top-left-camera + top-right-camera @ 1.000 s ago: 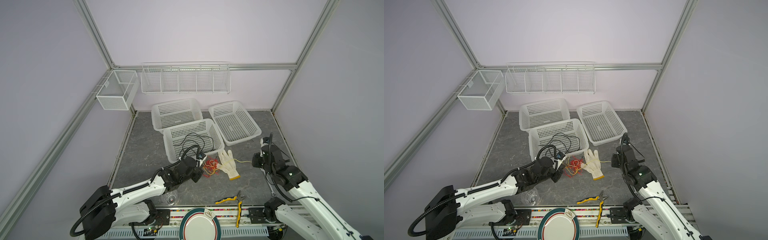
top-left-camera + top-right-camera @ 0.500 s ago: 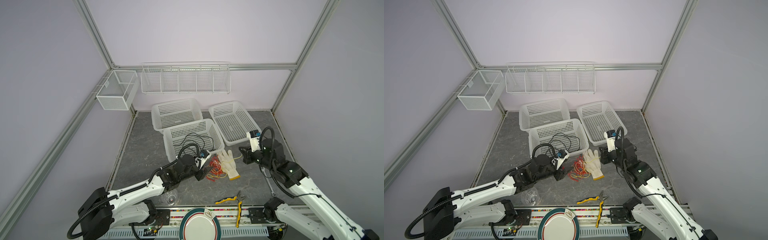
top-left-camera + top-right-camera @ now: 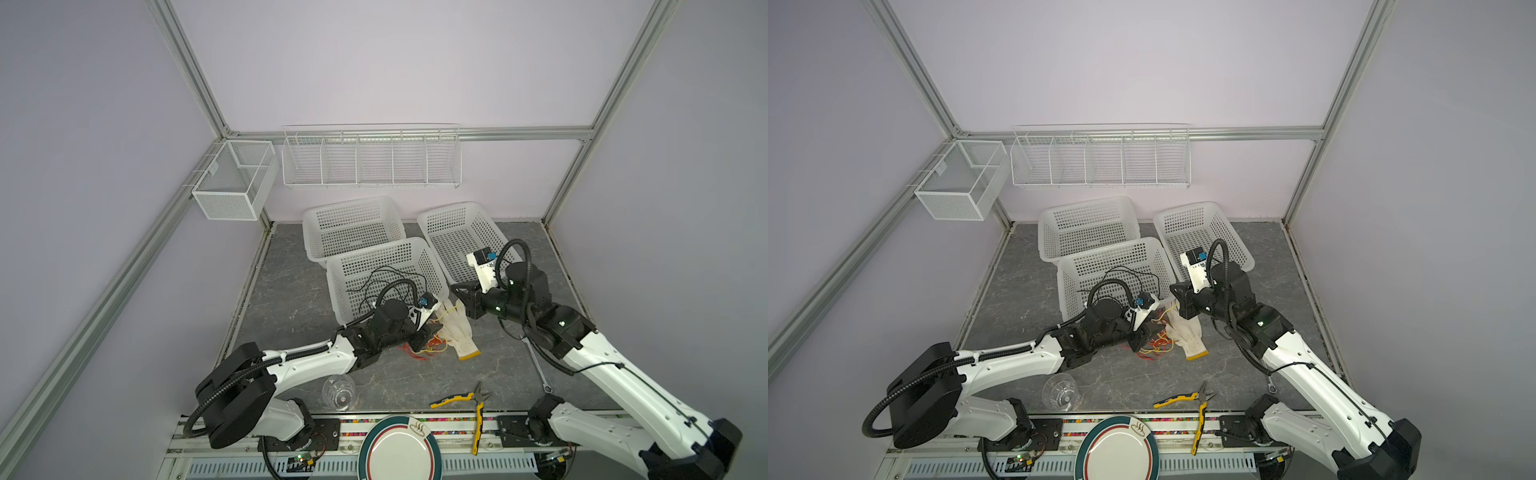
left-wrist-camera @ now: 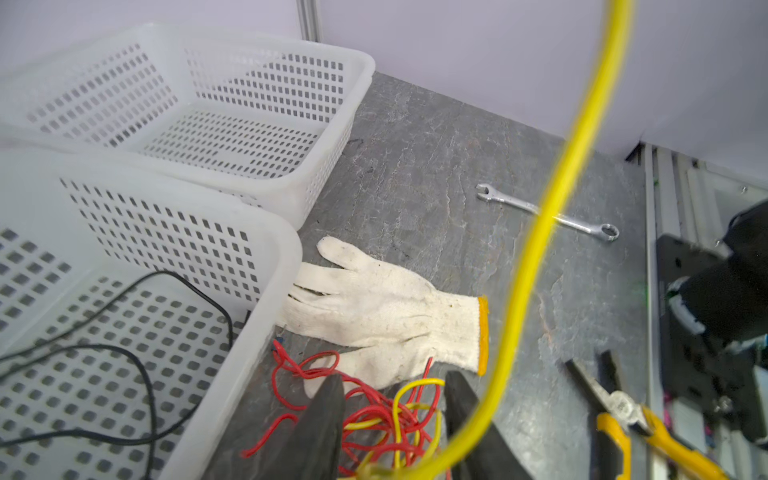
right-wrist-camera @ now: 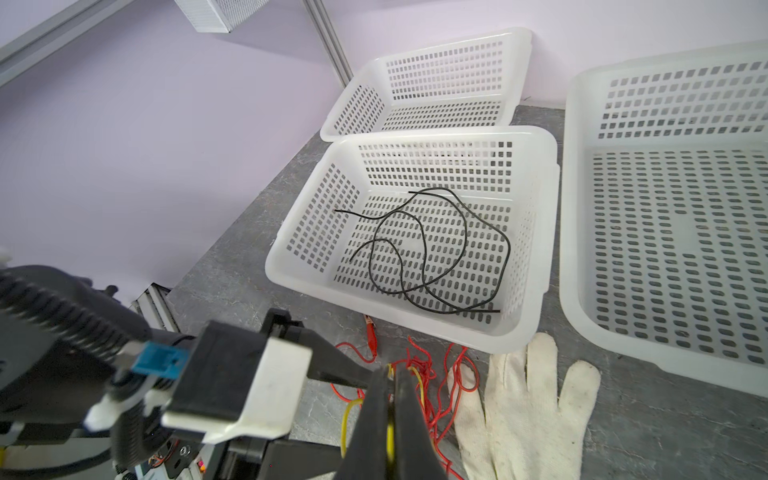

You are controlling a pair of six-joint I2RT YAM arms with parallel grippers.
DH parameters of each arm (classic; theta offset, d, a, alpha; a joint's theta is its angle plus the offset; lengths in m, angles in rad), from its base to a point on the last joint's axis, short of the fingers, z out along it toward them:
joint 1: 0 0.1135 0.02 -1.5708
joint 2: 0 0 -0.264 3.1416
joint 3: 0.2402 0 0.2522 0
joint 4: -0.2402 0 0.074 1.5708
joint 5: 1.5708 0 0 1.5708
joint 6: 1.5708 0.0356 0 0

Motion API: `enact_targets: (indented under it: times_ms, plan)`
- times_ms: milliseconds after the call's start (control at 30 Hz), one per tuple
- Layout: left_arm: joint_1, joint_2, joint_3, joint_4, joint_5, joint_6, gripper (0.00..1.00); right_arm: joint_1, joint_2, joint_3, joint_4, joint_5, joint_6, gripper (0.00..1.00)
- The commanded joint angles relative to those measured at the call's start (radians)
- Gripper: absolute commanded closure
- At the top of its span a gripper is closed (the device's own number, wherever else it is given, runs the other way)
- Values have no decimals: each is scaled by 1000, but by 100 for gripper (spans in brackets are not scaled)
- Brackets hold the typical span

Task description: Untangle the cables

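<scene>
A tangle of red and yellow cables [image 3: 424, 348] [image 3: 1156, 345] lies on the grey table between the front basket and a white glove [image 3: 457, 336]. My left gripper [image 4: 395, 399] [image 3: 428, 336] stands open over the tangle [image 4: 374, 415], one finger on each side of the loops. My right gripper [image 5: 390, 374] [image 3: 462, 302] is shut on the yellow cable [image 5: 390, 419], which arcs up from the tangle [image 4: 552, 208]. A black cable [image 3: 386, 282] [image 5: 419, 249] lies loose in the front basket [image 3: 374, 251].
Two more white baskets [image 3: 353, 208] [image 3: 453, 210] stand behind. A wrench [image 4: 544, 212] lies right of the glove. Yellow-handled pliers [image 3: 465, 401], a clear cup [image 3: 338, 392] and a plate [image 3: 399, 449] are near the front edge. A red clip [image 5: 370, 328] sits by the basket.
My right gripper has swung in from the table's right side to the glove's fingertips, still shut on the yellow cable. My left gripper has shifted slightly right and opened over the tangle.
</scene>
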Motion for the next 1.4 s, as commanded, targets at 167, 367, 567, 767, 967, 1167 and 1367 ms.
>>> enact_targets:
  times_ms: [167, 367, 567, 767, 967, 1167, 1367]
  plan:
    - [-3, 20, 48, 72, 1, -16, 100, 9, 7, -10, 26, 106, -6, 68]
    - [-3, 13, 48, 74, -26, -38, 100, 6, 35, -95, -10, 318, 40, 40]
    - [-3, -15, 27, 88, -23, -55, 100, -57, -20, -201, -73, 408, 100, 28]
    - [-3, -58, 20, 91, -7, -65, 100, -87, -105, -348, 34, 217, 32, 31]
    - [-3, -90, 30, 52, 23, -62, 100, -85, -128, -440, 171, -82, -45, 36]
    - [-3, -112, 32, 34, 29, -66, 100, -74, -89, -435, 204, -161, -72, 32]
    - [-3, -129, 38, 31, 30, -65, 100, -63, -16, -425, 222, -153, -75, 48]
